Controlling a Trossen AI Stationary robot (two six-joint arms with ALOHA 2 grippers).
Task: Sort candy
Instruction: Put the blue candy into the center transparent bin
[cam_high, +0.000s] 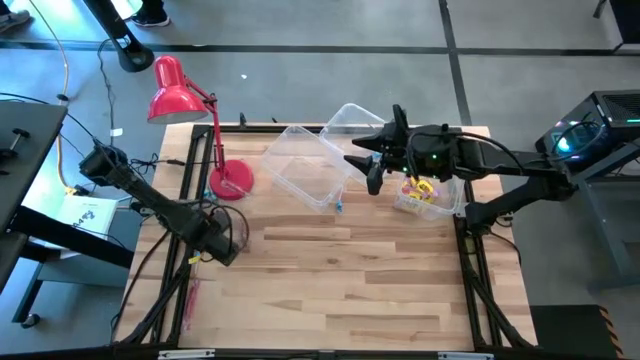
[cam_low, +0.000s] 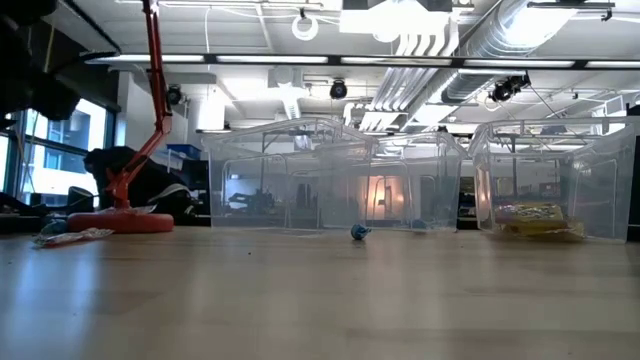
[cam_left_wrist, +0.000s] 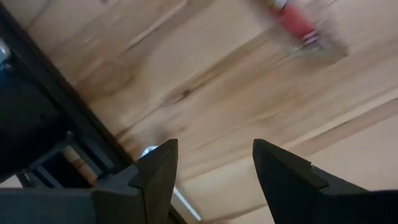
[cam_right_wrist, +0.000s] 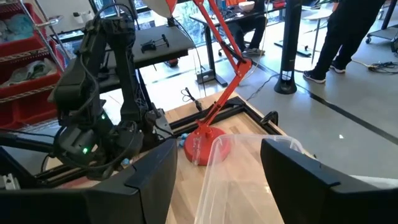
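A pale wooden desk (cam_high: 330, 270) is being lit by ceiling lights in an open workshop; a red lamp (cam_high: 190, 110) and clear bins (cam_high: 310, 165) are being carried on it. The left claw (cam_high: 222, 243) is being held with fingers apart over the desk's left edge, gripping nothing, with a red candy stick (cam_left_wrist: 292, 18) lying ahead. The right claw (cam_high: 365, 160) is being held open and empty above the bins. Yellow candy (cam_high: 420, 190) is being kept in the right bin (cam_high: 450, 195); a blue piece (cam_low: 359, 232) is lying on the desk.
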